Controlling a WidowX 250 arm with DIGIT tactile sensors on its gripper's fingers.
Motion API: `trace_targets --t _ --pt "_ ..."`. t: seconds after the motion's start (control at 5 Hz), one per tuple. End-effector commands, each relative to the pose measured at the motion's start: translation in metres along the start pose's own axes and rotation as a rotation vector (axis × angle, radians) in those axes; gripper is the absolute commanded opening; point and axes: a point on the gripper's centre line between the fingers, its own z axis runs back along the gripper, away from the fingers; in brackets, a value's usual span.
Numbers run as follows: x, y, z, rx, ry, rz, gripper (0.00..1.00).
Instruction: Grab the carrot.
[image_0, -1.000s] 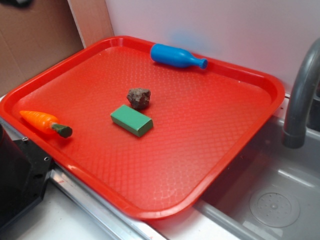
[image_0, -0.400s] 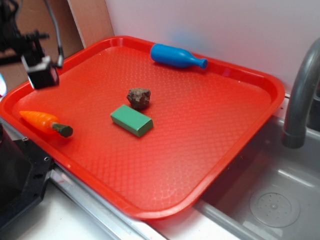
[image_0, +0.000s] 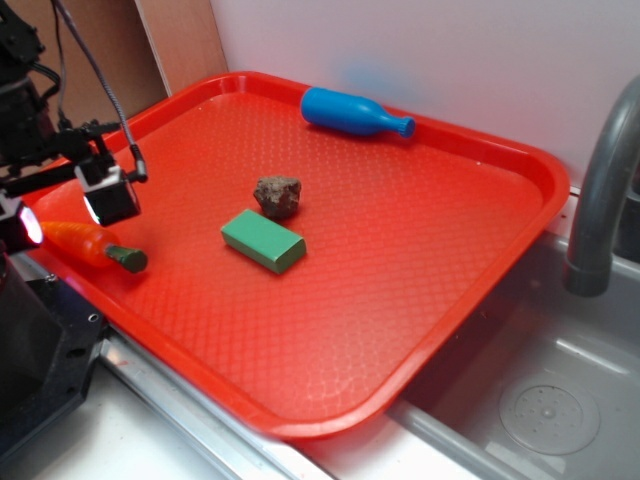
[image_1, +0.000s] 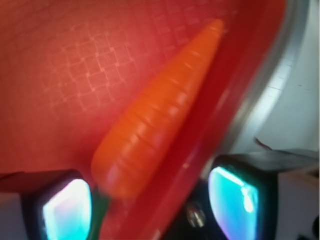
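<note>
A: Exterior view first: where does the small orange ridged plastic carrot (image_0: 85, 243) lie?

B: On the wide red textured plastic tray (image_0: 420, 300), close against the raised rim on the tray's robot-side edge, green stub pointing toward the tray's middle. That rim leaves little room on the carrot's outer side; on its inner side the tray floor is bare as far as the green rectangular block (image_0: 263, 241).

A: And the rest of the tray?

B: A brown lumpy rock (image_0: 278, 196) sits just beyond the block near the tray's centre, and a blue plastic bottle (image_0: 355, 113) lies on its side by the tray's far rim, both well apart from the carrot.

A: The black gripper (image_0: 65, 210)?

B: It hangs over the carrot at the tray's near edge. From the wrist camera the carrot (image_1: 160, 115) runs diagonally between the two fingertips (image_1: 65, 205), thick end nearest them. The jaws stand wide apart and grip nothing; whether they touch the carrot I cannot tell.
</note>
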Motion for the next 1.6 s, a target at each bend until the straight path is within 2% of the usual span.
trace_targets --t 0.0,0.2,0.4,0.6,0.8,1.0,1.2,1.4 --pt "0.002 -0.018 -0.008 0.052 -0.007 -0.082 1.0" --pt "0.003 -0.022 -0.011 0.07 -0.002 -0.105 1.0" --pt "0.005 -0.026 -0.013 0.084 -0.047 -0.199 1.0" --pt "0.008 -0.028 -0.016 0.039 -0.099 -0.311 1.0" --pt "0.009 -0.034 -0.016 0.066 -0.158 -0.441 1.0" --pt "0.007 -0.031 -0.019 0.015 -0.199 -0.45 0.01" --pt "0.006 -0.03 -0.02 -0.017 -0.223 -0.458 0.0" --pt "0.004 -0.031 -0.018 -0.016 -0.23 -0.499 0.0"
